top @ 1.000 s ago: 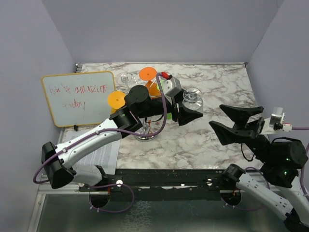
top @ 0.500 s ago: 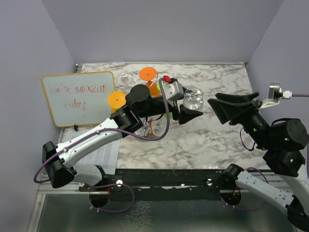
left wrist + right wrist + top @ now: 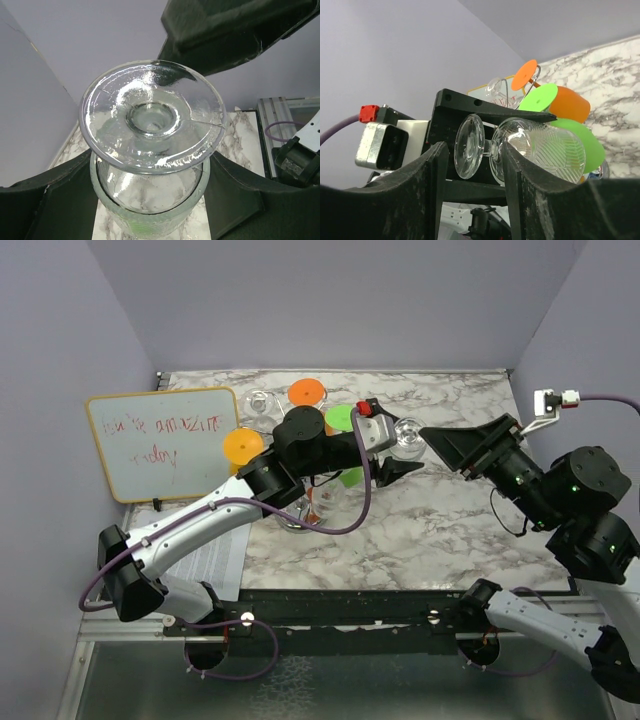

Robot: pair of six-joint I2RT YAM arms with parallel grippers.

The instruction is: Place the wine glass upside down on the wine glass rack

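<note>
Clear wine glass [image 3: 540, 145] likely light, slick, brittle. left gripper [image 3: 400, 445] clamps its bowl; right gripper [image 3: 475, 147], spread, straddles the stem [image 3: 491, 148]: best hold.

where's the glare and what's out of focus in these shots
Left wrist view: white glints streak the sharp foot of the wine glass. Right wrist view: the right gripper's fingers are dark foreground shapes with slightly soft edges, while the glass looks crisp. Top view: the light is even, and the clear glass is faint against the table.
</note>
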